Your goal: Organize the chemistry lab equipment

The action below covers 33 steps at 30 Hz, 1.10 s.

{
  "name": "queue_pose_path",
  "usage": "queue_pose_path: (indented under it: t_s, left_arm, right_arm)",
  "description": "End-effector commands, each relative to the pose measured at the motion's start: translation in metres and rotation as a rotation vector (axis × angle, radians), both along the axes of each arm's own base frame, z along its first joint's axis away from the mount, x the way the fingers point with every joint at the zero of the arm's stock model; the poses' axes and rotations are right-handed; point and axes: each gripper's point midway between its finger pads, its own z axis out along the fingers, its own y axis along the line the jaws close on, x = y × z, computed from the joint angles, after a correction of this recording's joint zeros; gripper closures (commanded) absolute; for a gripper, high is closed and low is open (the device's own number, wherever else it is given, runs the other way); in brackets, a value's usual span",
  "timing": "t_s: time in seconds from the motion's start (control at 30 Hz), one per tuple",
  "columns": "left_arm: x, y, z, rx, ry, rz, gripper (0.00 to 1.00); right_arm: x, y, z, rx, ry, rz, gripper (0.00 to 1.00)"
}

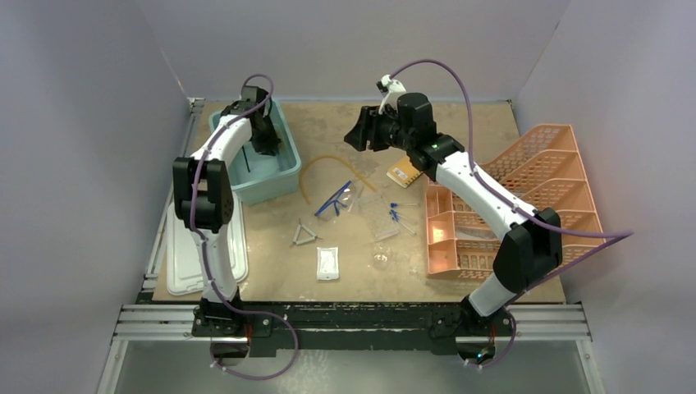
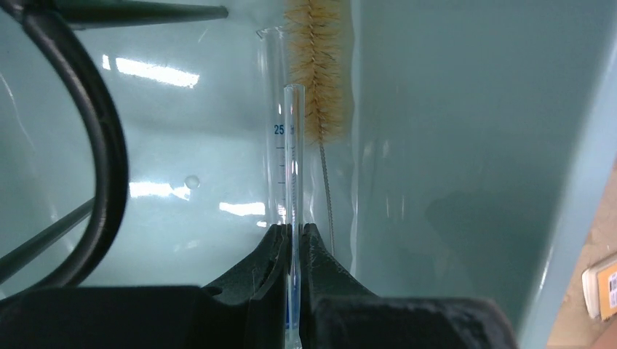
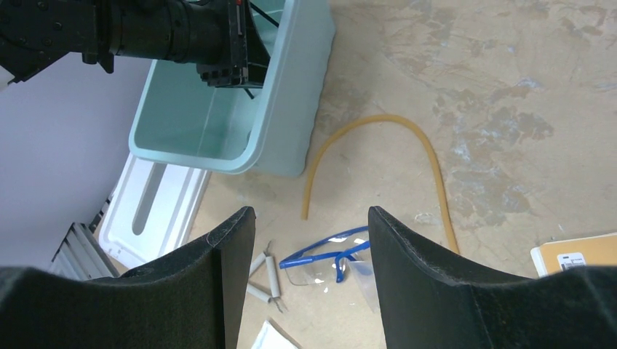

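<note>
A thin clear glass tube [image 2: 293, 145] sits clamped in the left gripper [image 2: 294, 231], low inside the teal plastic tub [image 2: 473, 145], with a tan bristle brush [image 2: 320, 65] just ahead. Likely depositing: next, release and lift out. The right gripper [image 3: 311, 218], jaws apart and empty, hovers over blue-framed clear goggles [image 3: 327, 256].

A teal tub [image 1: 275, 184] stands at the back left of the scuffed brown table [image 1: 476, 123], open at the top. Its white lid [image 1: 182, 263] lies flat just beside it, nearer the front. An orange tiered mesh tray [image 1: 542, 164] occupies the right edge, well apart from the tub.
</note>
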Motion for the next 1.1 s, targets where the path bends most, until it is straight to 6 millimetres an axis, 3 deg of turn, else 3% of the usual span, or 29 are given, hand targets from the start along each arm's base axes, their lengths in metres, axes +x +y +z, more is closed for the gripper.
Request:
queue_pose_path:
  t_s: [0.0,0.23,0.4,0.53,0.7,1.07]
  left_arm:
    - [0.023,-0.002,0.023,0.029,-0.106,0.053,1.00]
    - [0.031,-0.004,-0.003,0.065,-0.094,0.077,0.97]
    - [0.035,-0.007,-0.007,0.051,-0.097,0.071,0.92]
    - [0.036,-0.011,-0.007,0.031,-0.097,0.067,0.77]
    - [0.040,-0.012,0.009,0.023,-0.133,0.074,0.60]
    - [0.023,-0.015,0.084,-0.027,-0.247,0.076,0.51]
  right_arm:
    - [0.008,-0.002,0.022,0.018,-0.061,-0.006,0.39]
    - [0.010,-0.001,0.026,0.018,-0.068,-0.004,0.39]
    - [0.010,-0.004,0.025,0.011,-0.067,-0.015,0.39]
    - [0.010,-0.006,0.028,0.010,-0.073,-0.024,0.39]
    - [0.009,-0.008,0.030,0.008,-0.080,-0.031,0.39]
    - [0.007,-0.017,0.031,-0.018,-0.087,-0.063,0.39]
